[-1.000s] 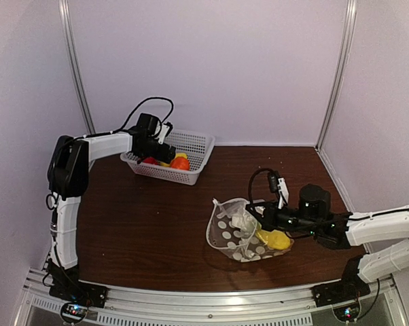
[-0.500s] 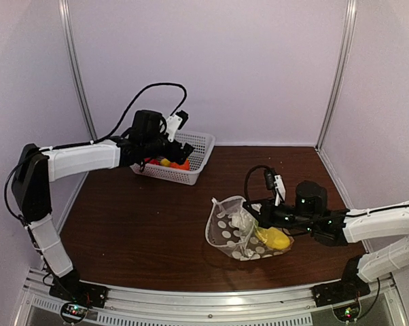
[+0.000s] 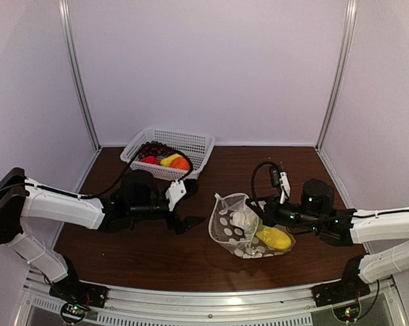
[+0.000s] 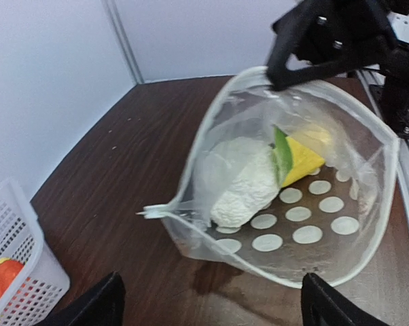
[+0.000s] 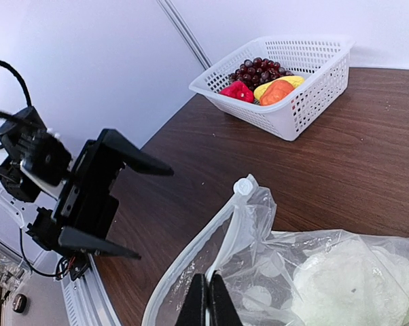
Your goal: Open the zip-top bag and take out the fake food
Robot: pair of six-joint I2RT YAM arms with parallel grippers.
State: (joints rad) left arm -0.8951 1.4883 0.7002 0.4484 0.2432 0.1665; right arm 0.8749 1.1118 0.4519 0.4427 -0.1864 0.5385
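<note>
Right gripper (image 5: 206,309) holds the bag (image 3: 242,234) open; left gripper (image 3: 191,202) is spread at its mouth.

Left of the bag, the left gripper sits well above the table (image 3: 143,251), its fingers wide apart and holding nothing, pointed at the bag's mouth but not touching it. Behind and left of the bag, well apart, the basket (image 3: 198,144) holds the grapes (image 3: 153,147), a red piece (image 3: 149,160) and an orange piece (image 3: 181,164). The bag lies on the table with its mouth gaping to the left. Inside it a white piece (image 4: 242,180) rests near the mouth, with a yellow piece (image 4: 301,159) touching it, deeper in. On the bag's right, the right gripper is clamped on the upper rim of the mouth, lifting that edge.
</note>
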